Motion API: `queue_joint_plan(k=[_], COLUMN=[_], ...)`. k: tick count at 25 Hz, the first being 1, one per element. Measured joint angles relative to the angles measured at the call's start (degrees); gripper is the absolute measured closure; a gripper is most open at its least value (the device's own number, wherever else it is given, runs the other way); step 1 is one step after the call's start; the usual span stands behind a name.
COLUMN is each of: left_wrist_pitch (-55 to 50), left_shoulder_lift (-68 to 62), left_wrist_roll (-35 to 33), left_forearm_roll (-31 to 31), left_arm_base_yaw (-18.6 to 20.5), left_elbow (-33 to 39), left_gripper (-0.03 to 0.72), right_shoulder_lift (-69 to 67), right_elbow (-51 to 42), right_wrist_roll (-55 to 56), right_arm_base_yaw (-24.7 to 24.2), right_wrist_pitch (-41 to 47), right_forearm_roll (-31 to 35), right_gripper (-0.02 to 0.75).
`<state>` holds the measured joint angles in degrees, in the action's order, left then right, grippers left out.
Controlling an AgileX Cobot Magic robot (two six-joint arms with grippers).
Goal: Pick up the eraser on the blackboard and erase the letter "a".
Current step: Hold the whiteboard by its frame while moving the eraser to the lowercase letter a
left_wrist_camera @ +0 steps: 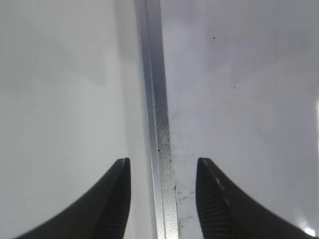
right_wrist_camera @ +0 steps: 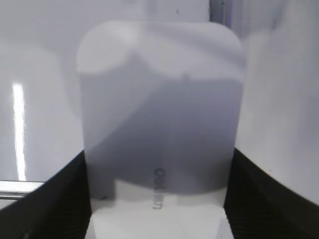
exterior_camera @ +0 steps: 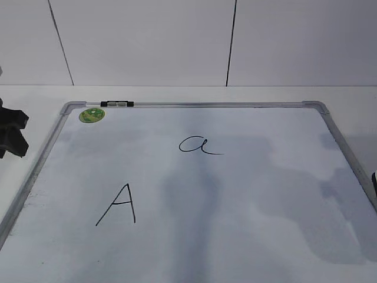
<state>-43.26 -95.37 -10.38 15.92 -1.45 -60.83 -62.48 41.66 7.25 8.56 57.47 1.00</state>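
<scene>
The blackboard (exterior_camera: 235,194) is a white board in a grey metal frame, lying flat. The letter "a" (exterior_camera: 197,145) is a small cursive mark in the board's upper middle. The eraser (right_wrist_camera: 159,89), a white rounded block with a small grey mark, shows only in the right wrist view. My right gripper (right_wrist_camera: 159,154) has a finger against each of its sides. In the exterior view only a dark sliver of that gripper (exterior_camera: 373,177) shows at the right edge. My left gripper (left_wrist_camera: 162,162) is open and empty, straddling the board's left frame rail (left_wrist_camera: 157,124). It also shows in the exterior view (exterior_camera: 12,132).
A larger capital "A" (exterior_camera: 119,205) is drawn at the lower left of the board. A round green sticker (exterior_camera: 92,115) sits in the far left corner. A small black and white clip (exterior_camera: 116,104) sits on the top frame. A white panelled wall stands behind.
</scene>
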Motion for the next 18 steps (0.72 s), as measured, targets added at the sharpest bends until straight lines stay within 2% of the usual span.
queue_joint_plan(k=[4,11,18], left_wrist_pitch=[-2.14,-2.72,-2.72], left_shoulder_lift=[-3.81,-8.51,-10.23], left_wrist_roll=[-0.87,-1.69,-1.87], left_forearm_roll=[0.00,0.00,0.00], left_arm_base_yaw=[0.00,0.00,0.00], left_elbow=[-2.57,-3.01,-3.04], left_gripper=[0.360,0.363,0.433], right_shoulder_lift=[0.00,0.00,0.00], right_elbow=[0.00,0.00,0.00], right_wrist_roll=[0.00,0.00,0.00], right_arm_base_yaw=[0.00,0.00,0.00], right_wrist_pitch=[0.00,0.00,0.00], right_forearm_roll=[-0.23,-0.41,-0.46], right_gripper=[0.171,0.171,0.171])
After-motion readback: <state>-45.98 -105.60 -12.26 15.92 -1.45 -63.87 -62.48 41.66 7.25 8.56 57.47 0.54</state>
